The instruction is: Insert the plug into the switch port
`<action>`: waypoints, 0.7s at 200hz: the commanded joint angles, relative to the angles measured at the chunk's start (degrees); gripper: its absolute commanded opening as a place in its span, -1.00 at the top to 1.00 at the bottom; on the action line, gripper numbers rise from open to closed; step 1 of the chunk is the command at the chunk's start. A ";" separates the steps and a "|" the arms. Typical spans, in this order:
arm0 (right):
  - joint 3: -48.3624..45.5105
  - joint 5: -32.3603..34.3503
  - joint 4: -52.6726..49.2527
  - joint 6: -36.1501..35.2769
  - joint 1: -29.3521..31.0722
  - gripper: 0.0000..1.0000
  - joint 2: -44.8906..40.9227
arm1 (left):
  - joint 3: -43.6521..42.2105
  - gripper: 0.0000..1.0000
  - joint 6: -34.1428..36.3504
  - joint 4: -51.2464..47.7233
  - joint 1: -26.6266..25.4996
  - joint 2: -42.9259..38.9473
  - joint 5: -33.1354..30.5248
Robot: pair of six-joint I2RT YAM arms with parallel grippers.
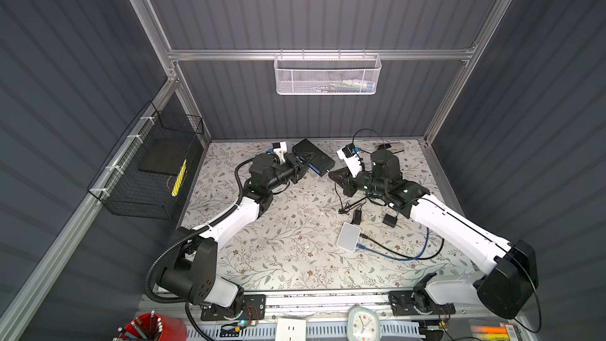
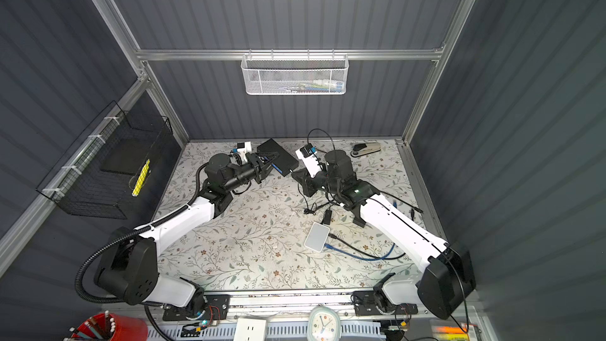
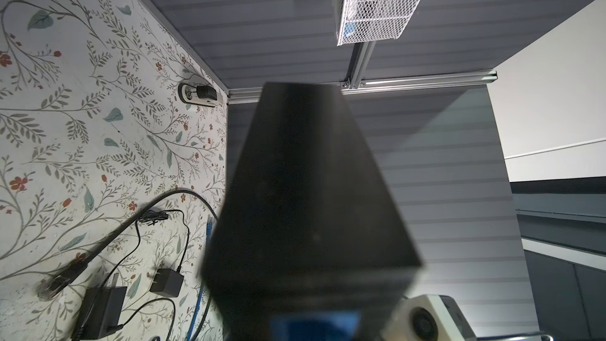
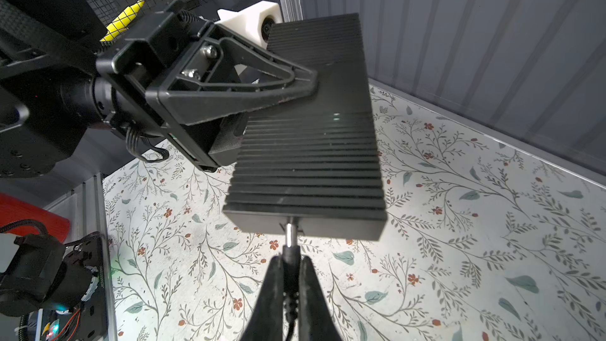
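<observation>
here plug [image 4: 290,243] points into switch [image 4: 311,152] end, along its long axis

text: none legible | clock [image 1: 363,323] dial: numerals too small to read

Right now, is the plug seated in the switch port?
Not seated: the plug has its tip at the port of the switch, metal barrel exposed; depth unclear.

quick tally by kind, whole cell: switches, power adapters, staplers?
Switches: 2, black switch and white switch
Power adapters: 2
Stapler: 1
Total: 5
</observation>
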 commanded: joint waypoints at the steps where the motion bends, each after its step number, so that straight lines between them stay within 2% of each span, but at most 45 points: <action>1: 1.93 -0.45 0.41 0.98 0.44 1.00 0.28 | 1.05 0.93 1.39 2.28 -0.68 -1.22 1.63; 34: 3.71 0.31 -2.02 1.71 0.47 1.00 1.04 | 2.24 0.92 3.28 -0.19 -0.85 -1.40 2.81; 85: 6.97 -1.22 -5.75 4.89 0.39 1.00 3.10 | 6.19 0.95 13.42 -13.71 -1.03 -2.92 4.79; 140: 5.60 -5.76 3.39 6.51 -0.11 1.00 2.77 | 5.06 0.97 12.62 -14.01 -2.86 -3.45 4.06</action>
